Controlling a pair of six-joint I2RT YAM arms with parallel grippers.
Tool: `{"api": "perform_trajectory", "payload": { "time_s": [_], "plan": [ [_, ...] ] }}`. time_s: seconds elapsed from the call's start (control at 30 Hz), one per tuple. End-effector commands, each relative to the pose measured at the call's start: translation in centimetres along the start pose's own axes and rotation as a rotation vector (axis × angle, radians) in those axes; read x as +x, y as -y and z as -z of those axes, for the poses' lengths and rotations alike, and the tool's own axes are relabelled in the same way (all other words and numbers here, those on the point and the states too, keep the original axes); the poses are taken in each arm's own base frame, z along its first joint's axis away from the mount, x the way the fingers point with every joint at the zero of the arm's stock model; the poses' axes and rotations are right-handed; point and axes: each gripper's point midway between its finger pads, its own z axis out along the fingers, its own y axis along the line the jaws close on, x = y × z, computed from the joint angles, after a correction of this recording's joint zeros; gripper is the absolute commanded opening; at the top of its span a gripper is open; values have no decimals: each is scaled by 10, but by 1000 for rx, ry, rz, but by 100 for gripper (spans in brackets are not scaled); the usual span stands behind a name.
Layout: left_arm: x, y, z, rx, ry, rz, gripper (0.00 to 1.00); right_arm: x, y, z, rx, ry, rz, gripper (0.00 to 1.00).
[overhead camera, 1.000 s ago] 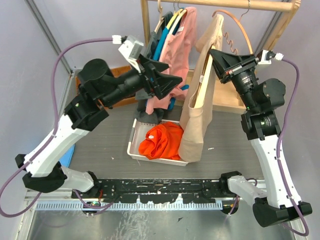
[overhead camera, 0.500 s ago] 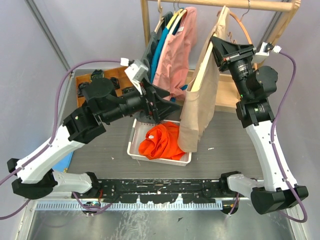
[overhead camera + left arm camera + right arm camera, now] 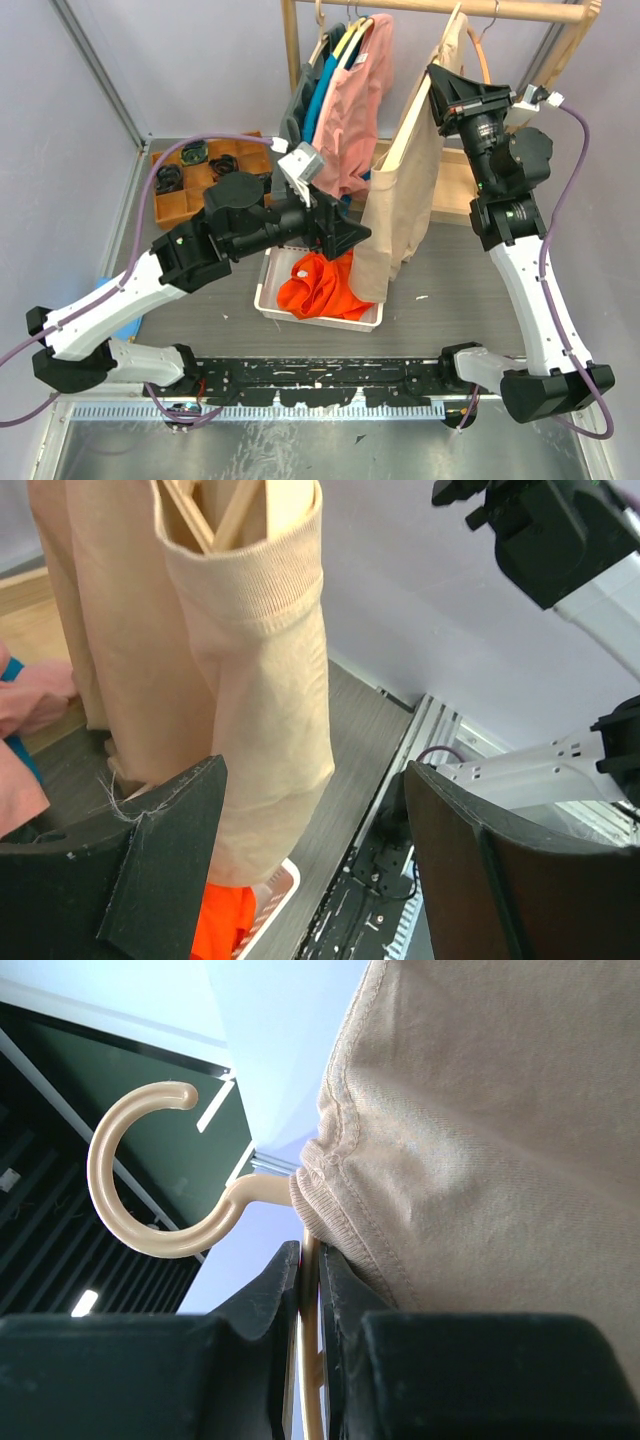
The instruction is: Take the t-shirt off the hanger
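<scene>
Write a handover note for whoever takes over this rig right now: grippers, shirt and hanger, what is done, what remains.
Right gripper: shut on the hanger neck, below its hook.
Left gripper: open, the beige t-shirt sleeve hanging in front of it, not gripped.
Done: hanger held up.
Left: t-shirt still on the hanger; grip it and pull it off.

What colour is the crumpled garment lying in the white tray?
The crumpled garment is bright orange; the top external view shows it best.

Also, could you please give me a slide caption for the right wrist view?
Right gripper shut on the hanger just below its hook, beige t-shirt collar alongside.
</scene>
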Motion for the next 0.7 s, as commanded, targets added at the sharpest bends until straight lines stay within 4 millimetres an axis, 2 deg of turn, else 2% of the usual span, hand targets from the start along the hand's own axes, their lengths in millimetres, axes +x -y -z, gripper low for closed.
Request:
{"api": "perform_trajectory", "payload": {
  "time_s": [0.0, 0.2, 0.3, 0.4, 0.47, 0.57, 0.6, 0.67],
  "plan": [
    [15, -10, -10, -50, -23, -25, 79, -12, -80, 6, -244, 56, 2, 1],
    [32, -19, -33, -69, -42, -63, 75, -12, -81, 3, -256, 55, -11, 0],
    [33, -22, -40, -78, -33, -79, 67, -13, -82, 2, -257, 56, -12, 1],
    [32, -26, -45, -98, -29, -93, 49, -13, -82, 2, -259, 59, -12, 1],
    [32, -27, -45, -104, -29, -97, 29, -14, -83, 2, -260, 63, -12, 1],
    [33, -28, -43, -105, -29, -94, 6, -14, -82, 1, -258, 65, -23, 1],
    [32, -28, -42, -107, -28, -93, 1, -15, -82, 0, -258, 67, -24, 1],
    [33, -27, -40, -105, -31, -89, 0, -16, -81, -1, -255, 74, -31, 1]
  ]
}}
